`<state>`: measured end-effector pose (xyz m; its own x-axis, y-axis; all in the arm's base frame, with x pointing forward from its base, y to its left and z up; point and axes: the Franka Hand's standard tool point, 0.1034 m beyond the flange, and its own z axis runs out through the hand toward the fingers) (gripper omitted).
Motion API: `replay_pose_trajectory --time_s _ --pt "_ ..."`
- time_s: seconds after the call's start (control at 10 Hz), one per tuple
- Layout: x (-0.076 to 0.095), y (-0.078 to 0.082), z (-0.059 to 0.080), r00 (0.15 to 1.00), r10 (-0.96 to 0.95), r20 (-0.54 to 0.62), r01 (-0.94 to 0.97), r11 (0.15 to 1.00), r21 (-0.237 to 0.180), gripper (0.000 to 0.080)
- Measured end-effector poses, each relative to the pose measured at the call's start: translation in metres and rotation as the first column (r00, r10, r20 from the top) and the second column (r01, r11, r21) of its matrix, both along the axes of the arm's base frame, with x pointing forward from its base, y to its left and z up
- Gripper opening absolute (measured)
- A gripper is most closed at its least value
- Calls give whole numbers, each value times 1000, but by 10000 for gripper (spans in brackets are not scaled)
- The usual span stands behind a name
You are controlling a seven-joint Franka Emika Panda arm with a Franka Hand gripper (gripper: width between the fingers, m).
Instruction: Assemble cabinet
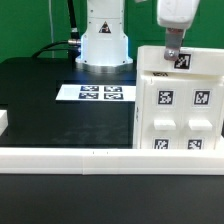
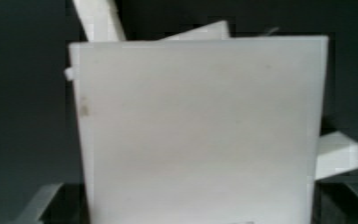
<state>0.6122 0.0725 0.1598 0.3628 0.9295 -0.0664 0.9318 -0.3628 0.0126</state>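
The cabinet [image 1: 180,110] is a large white boxy body with several black-and-white tags on its face, standing at the exterior view's right against the long rail. My gripper [image 1: 173,47] comes down from above onto its top edge, next to a tag [image 1: 181,60]. In the wrist view a plain white panel of the cabinet [image 2: 194,120] fills the picture and sits between my fingers [image 2: 44,205], which touch it on both sides. The gripper [image 2: 197,214] looks shut on that panel. Other white parts [image 2: 101,18] show behind the panel.
A long low white rail [image 1: 70,157] runs across the front of the black table. The marker board [image 1: 100,93] lies flat near the middle, in front of the robot base [image 1: 104,40]. A small white piece [image 1: 3,122] shows at the left edge.
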Motion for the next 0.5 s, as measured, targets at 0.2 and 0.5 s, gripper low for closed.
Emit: replay_pose_trajectory --time_s 0.2,0.5 --pt "-2 1 0 987 -158 6 158 987 0 564" --pt "-6 3 -1 908 -419 8 419 908 -4 564"
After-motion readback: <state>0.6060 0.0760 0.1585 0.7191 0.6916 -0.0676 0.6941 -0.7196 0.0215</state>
